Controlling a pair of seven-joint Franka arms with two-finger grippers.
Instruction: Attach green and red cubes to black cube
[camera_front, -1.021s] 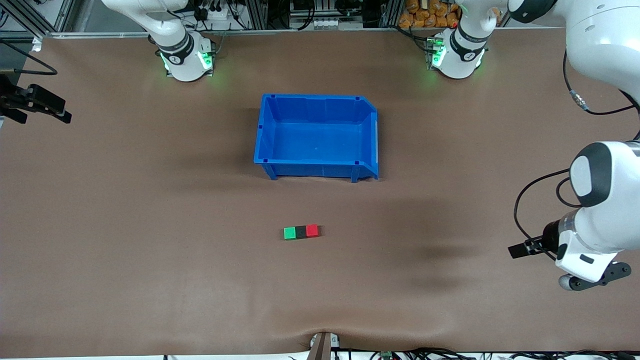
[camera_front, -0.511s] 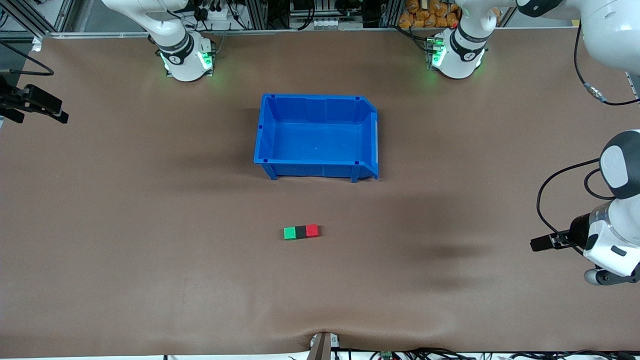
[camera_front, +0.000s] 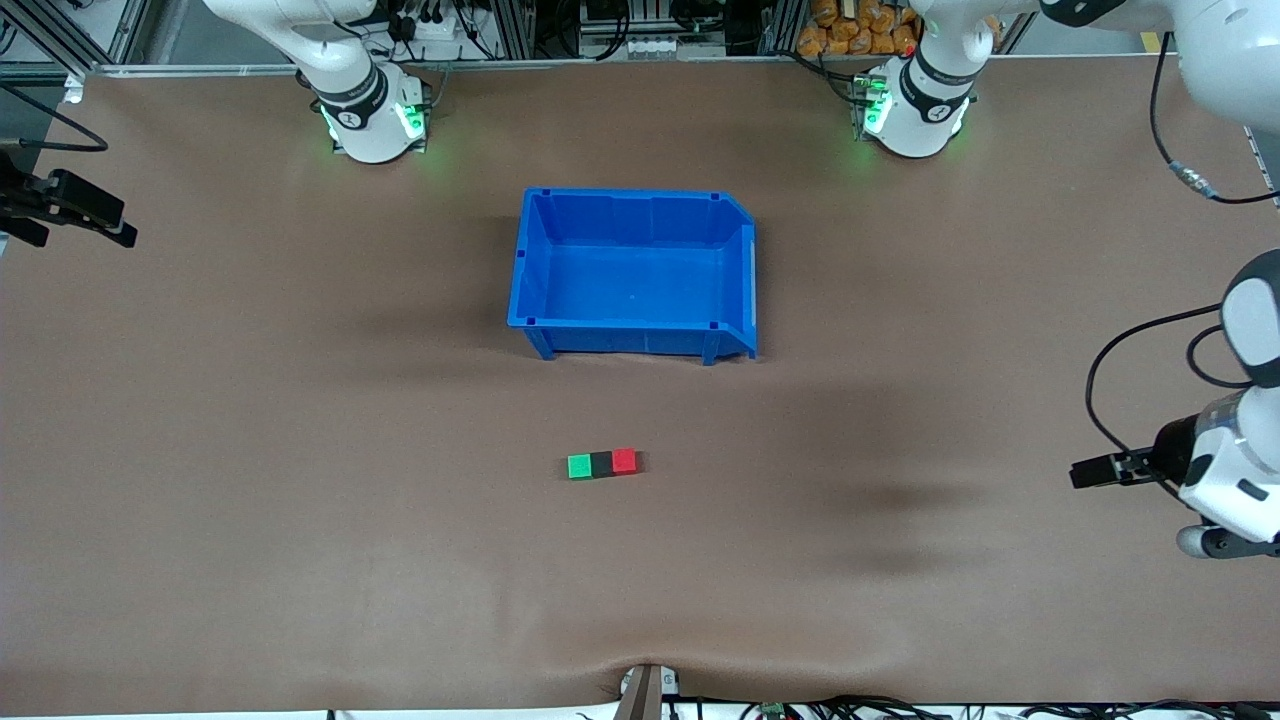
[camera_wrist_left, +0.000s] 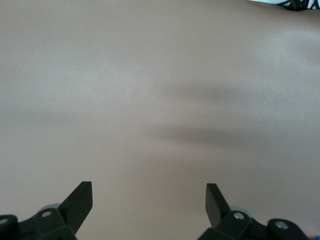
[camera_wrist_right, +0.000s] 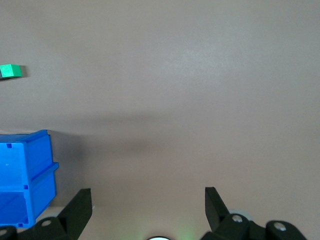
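The green cube (camera_front: 579, 466), the black cube (camera_front: 601, 464) and the red cube (camera_front: 624, 461) lie in one touching row on the brown table, black in the middle, nearer to the front camera than the blue bin (camera_front: 632, 275). My left gripper (camera_front: 1085, 471) is open and empty over the table at the left arm's end; its wrist view shows only bare mat between the jaws (camera_wrist_left: 148, 200). My right gripper (camera_front: 85, 230) is open and empty at the right arm's end of the table (camera_wrist_right: 148, 202). The green cube (camera_wrist_right: 10, 71) also shows in the right wrist view.
The blue bin stands empty in the middle of the table, between the cube row and the arm bases; a corner of it (camera_wrist_right: 25, 175) shows in the right wrist view. Cables hang along the table's front edge (camera_front: 650, 690).
My left gripper has drawn back toward the left arm's end of the table, away from the cubes. The right gripper has barely shifted. The cube row has not moved.
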